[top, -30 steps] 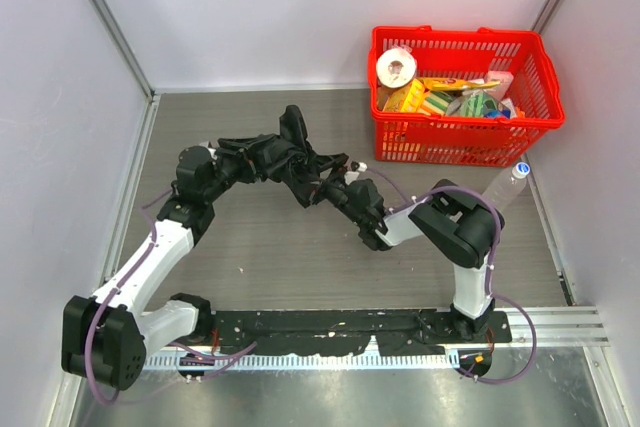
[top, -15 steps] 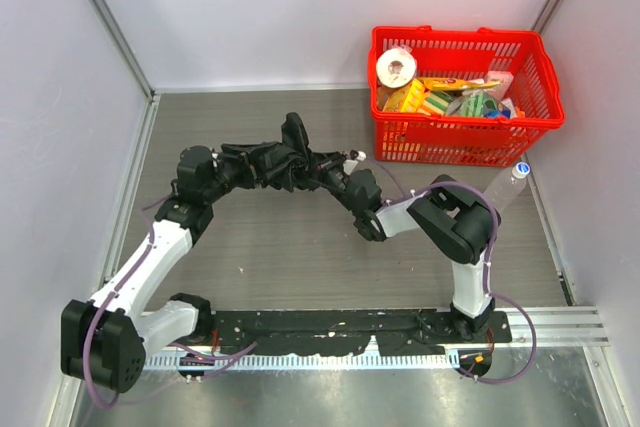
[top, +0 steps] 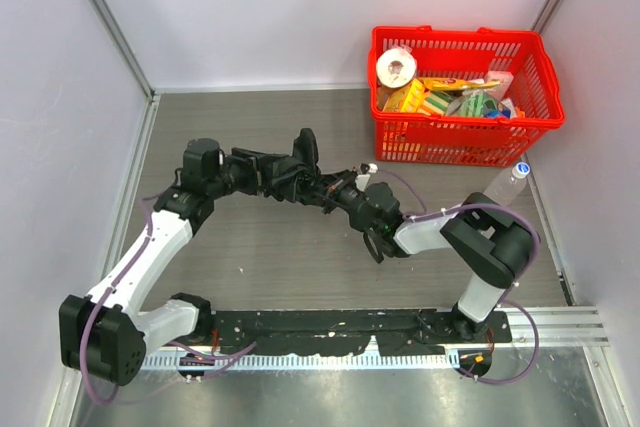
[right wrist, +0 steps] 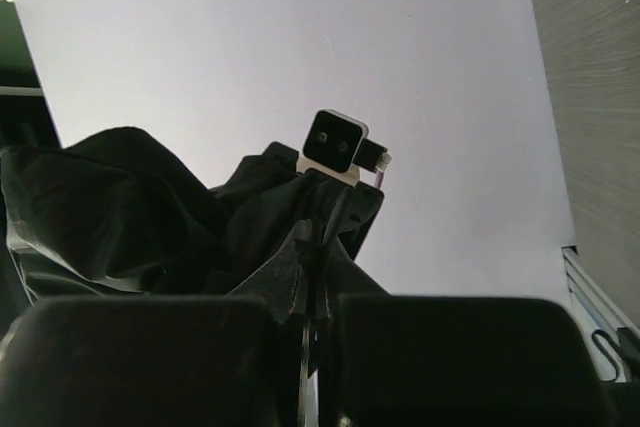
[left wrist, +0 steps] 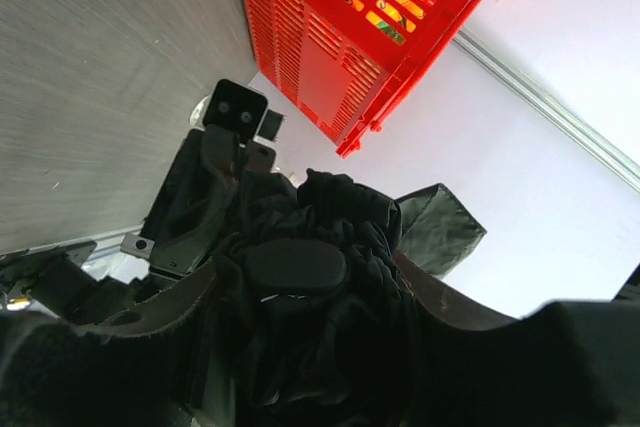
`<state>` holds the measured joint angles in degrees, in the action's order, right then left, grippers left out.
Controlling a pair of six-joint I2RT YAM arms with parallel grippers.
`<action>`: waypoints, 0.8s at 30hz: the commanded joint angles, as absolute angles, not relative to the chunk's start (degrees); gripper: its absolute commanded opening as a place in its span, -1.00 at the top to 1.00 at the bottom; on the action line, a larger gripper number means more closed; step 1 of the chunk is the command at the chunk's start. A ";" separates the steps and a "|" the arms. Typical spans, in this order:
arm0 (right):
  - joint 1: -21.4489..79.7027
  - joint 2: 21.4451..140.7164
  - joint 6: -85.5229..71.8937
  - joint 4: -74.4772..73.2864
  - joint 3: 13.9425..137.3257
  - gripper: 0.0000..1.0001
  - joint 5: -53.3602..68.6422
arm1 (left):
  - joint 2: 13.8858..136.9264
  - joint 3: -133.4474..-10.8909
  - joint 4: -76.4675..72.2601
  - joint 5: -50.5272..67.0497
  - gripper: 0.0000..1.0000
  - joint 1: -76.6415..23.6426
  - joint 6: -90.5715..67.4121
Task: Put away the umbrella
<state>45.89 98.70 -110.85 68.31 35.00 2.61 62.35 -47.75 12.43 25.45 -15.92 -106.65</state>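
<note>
In the middle of the top view, the left gripper (top: pixel 262 173) is clenched on a bunch of fabric from the black compact fabric umbrella (top: pixel 298 169). Its wrist camera shows the crumpled cloth filling the space between its fingers. Just to the right of it in the frame, the right gripper (top: pixel 338 195) meets the same bundle from the other side. In its own camera the two fingers stand almost together with only a thin slit between them, and something narrow from the umbrella seems pinched there, so I read it as grasping the umbrella too.

The umbrella hangs between the two grippers as a dark, rumpled mass, with one flap standing up toward the top of the frame. Whether any of it rests on the grey wood-grain counter (top: pixel 250 257) cannot be told. The shaft and handle are not clear in any view.

Further out, at the upper right, a red plastic mesh basket (top: pixel 455 137) holds assorted packets and a white roll. A clear plastic bottle (top: pixel 505 187) lies just below its right corner.

As for progress, the canopy looks collapsed but not tidied. The folds are loose and no strap is seen fastened round them. Gathering the cloth, securing it and setting the umbrella down in its place all appear left to do.
</note>
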 commanded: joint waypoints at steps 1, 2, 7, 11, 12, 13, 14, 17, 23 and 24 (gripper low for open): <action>43.42 95.36 -99.96 57.77 36.11 0.99 10.07 | 61.79 -53.35 8.18 20.65 1.00 -13.27 -105.74; 43.24 95.62 -94.71 55.83 37.69 0.98 12.11 | 61.79 -53.35 8.09 20.74 1.00 -13.27 -104.78; 42.28 90.98 -71.08 34.87 36.31 -0.01 16.09 | 61.44 -57.03 14.65 19.34 1.00 -13.36 -91.44; 42.28 77.01 -43.60 7.02 39.26 -0.38 3.36 | 61.87 -59.77 21.45 16.96 1.00 -13.45 -75.18; 42.19 73.16 -39.33 1.98 40.77 -0.47 -3.01 | 61.61 -59.16 21.18 16.09 1.00 -13.80 -72.45; 42.10 71.65 -31.72 -6.94 44.44 -0.53 -7.08 | 61.44 -58.89 21.18 14.60 1.00 -14.23 -69.12; 41.23 68.93 -28.77 -9.55 45.78 -0.63 -11.03 | 61.26 -58.54 22.31 12.76 1.00 -14.85 -65.25; 37.62 66.80 -16.64 -16.42 55.06 -0.66 -9.15 | 60.12 -56.69 22.32 6.44 1.00 -17.30 -57.77; 47.18 77.68 -13.61 -16.19 69.86 -0.66 3.95 | 56.61 -52.13 18.03 -3.07 1.00 -21.97 -51.94; 49.81 78.48 -14.32 -12.52 70.05 -0.68 5.52 | 55.99 -51.25 17.23 -3.60 1.00 -22.06 -51.94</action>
<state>41.36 73.08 -20.71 -13.19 66.65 -1.43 60.23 -53.01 22.81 3.01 -21.21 -57.32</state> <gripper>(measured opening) 0.829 0.479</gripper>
